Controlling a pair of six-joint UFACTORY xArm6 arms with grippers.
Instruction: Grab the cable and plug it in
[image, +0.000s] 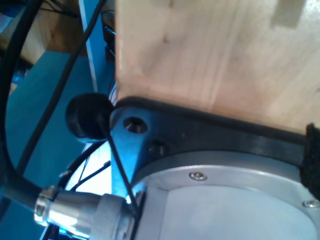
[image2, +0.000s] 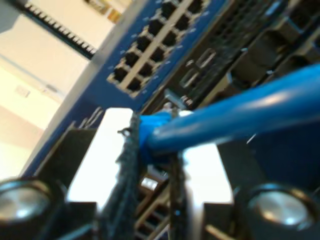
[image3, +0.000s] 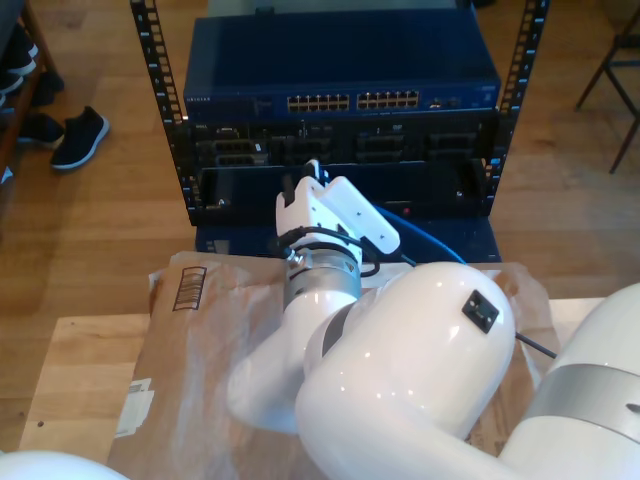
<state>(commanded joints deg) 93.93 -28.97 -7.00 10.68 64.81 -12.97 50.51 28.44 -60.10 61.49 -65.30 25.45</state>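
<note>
One cable (image2: 235, 117) end sits clamped in my second pincer (image2: 150, 150) — before the switch (image2: 150, 50)

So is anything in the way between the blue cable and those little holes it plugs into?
Nothing visible. My second gripper holds the blue cable close to the switch's ports, with open space between them.

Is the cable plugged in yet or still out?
Out: the cable is clamped in my second gripper, short of the switch's ports.

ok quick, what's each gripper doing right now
My first gripper: open and still.
My second gripper: closed on the blue cable, facing the switch's ports.
</note>
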